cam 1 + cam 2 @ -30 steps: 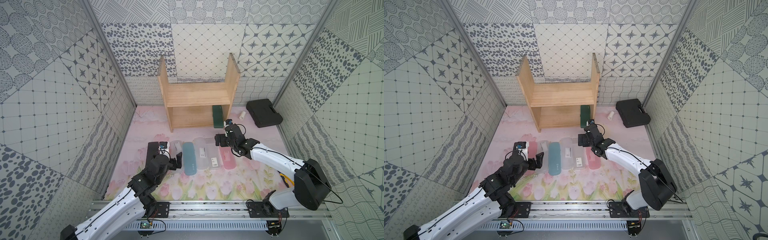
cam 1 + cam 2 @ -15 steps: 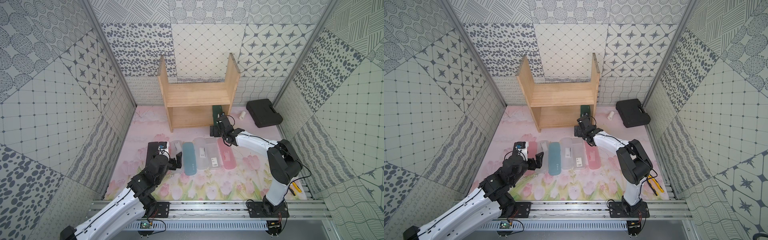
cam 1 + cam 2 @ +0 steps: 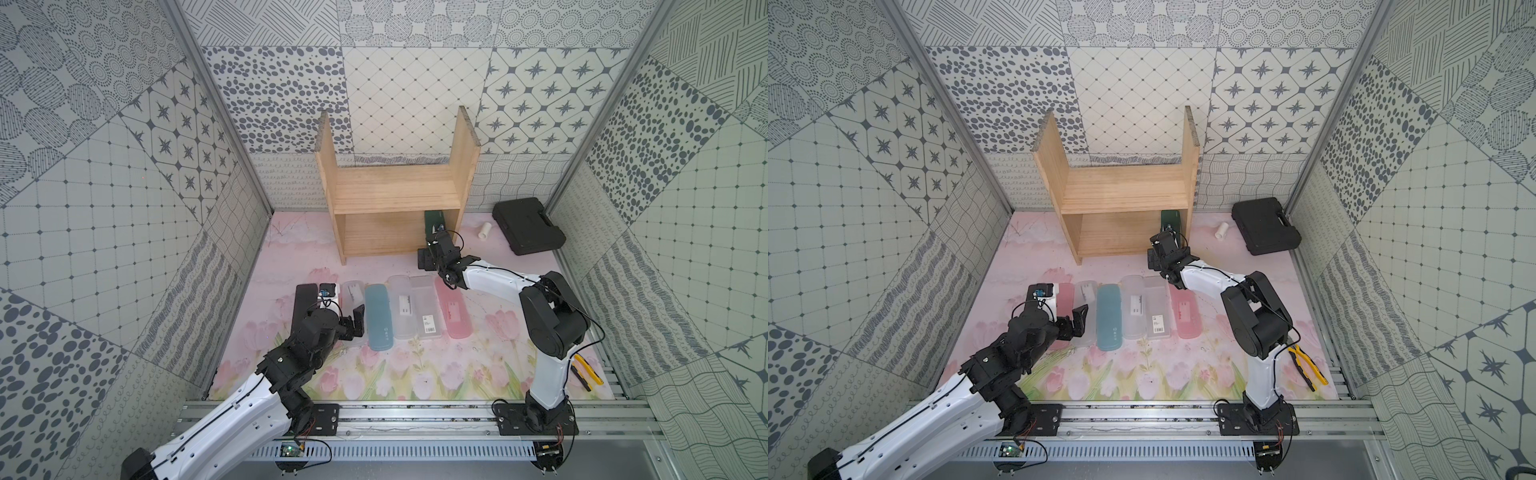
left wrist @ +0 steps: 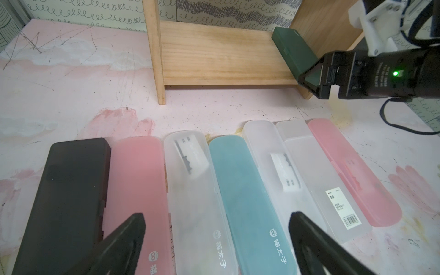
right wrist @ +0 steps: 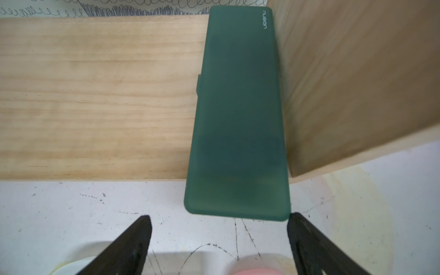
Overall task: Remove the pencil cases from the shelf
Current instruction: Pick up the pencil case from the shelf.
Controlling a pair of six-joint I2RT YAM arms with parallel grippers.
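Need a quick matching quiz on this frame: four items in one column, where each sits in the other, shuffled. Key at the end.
Items
1. green pencil case
2. black pencil case
3. blue pencil case
4. white cylinder

Places
A. beside the tool case
B. middle of the row of cases
C. on the lower board of the shelf
D. end of the row of cases

Pairs: 1-C, 2-D, 3-B, 4-A

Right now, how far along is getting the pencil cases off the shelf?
Done: seven cases lie in a row on the mat. In hand: the right gripper, fingers open, sits at the near end of the dark green case, not gripping. Left: that case is on the lower board of the shelf.
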